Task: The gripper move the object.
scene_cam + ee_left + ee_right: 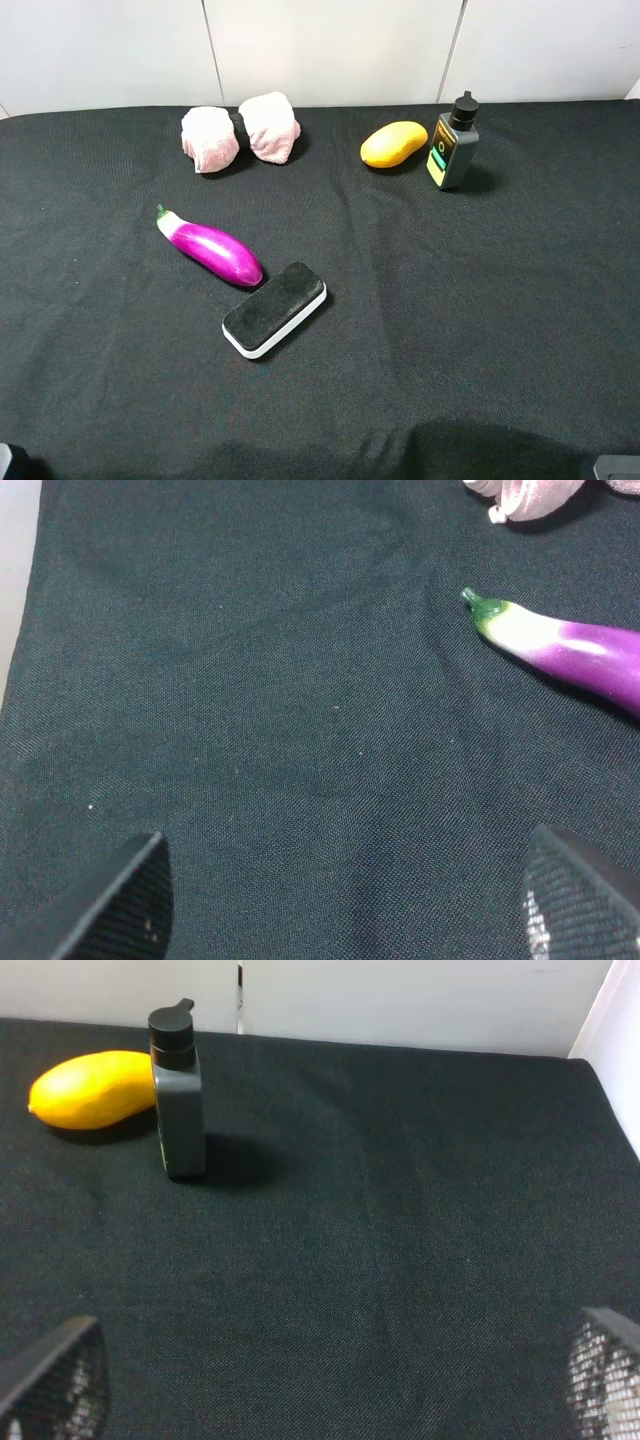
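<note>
The object, a glossy purple eggplant [210,248] with a white neck and green stem, lies on the black cloth left of centre, its thick end close to a black-topped white eraser block [274,308]. In the left wrist view the eggplant [565,645] lies well ahead of my left gripper [350,900], whose two fingertips stand wide apart over bare cloth. My right gripper [330,1385] is open too, its fingertips at both edges of the right wrist view with nothing between them. In the high view only slivers of both arms show at the bottom corners.
A yellow mango [393,144] and a dark grey bottle [453,142] stand at the back right, also seen as mango [92,1090] and bottle [178,1095]. Two pink cloth bundles [240,131] sit at the back left. A white wall borders the cloth's far edge.
</note>
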Motion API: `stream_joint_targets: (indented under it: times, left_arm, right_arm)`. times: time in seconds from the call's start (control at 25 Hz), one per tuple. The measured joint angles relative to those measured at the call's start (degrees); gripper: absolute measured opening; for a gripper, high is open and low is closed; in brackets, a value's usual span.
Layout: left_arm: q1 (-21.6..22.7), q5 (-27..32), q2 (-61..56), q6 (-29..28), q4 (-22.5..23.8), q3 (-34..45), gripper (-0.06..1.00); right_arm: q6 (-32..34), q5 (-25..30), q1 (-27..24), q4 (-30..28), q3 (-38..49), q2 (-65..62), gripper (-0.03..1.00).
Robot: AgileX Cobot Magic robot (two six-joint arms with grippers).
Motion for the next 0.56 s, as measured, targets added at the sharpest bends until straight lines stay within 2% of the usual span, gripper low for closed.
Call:
stream_joint_targets:
  times: [0.56]
  left_arm:
    - [0.0, 0.0, 0.0, 0.0, 0.0, 0.0, 0.71]
  right_arm:
    - [0.2, 0.0, 0.0, -0.2, 0.0, 0.0, 0.69]
